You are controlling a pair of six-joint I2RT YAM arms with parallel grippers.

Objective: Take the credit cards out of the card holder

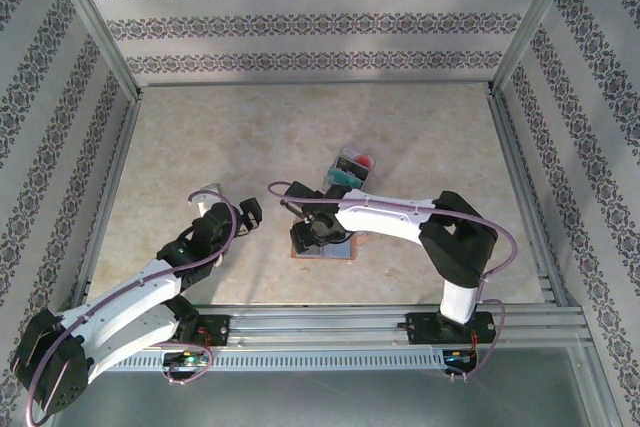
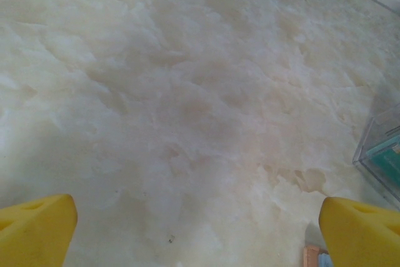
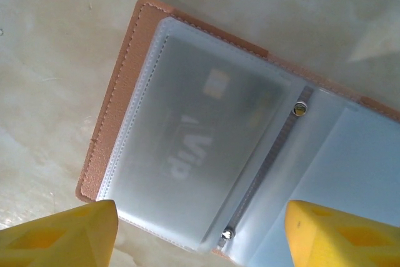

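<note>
Striped, patterned walls (image 1: 300, 22) are enclosing a pale marbled bench (image 1: 200, 137), with metal posts (image 1: 95, 22) standing at the corners.

I am holding the left gripper (image 1: 228, 205) out on the near left, its yellow foam fingers (image 2: 34, 229) spread wide. The right gripper (image 3: 200, 229) is pointing downward, its white arm (image 1: 390, 219) reaching leftward, fingers parted, gripping nothing.

Brown card holder (image 3: 206, 154), beige marbled table (image 2: 187, 92)
</note>
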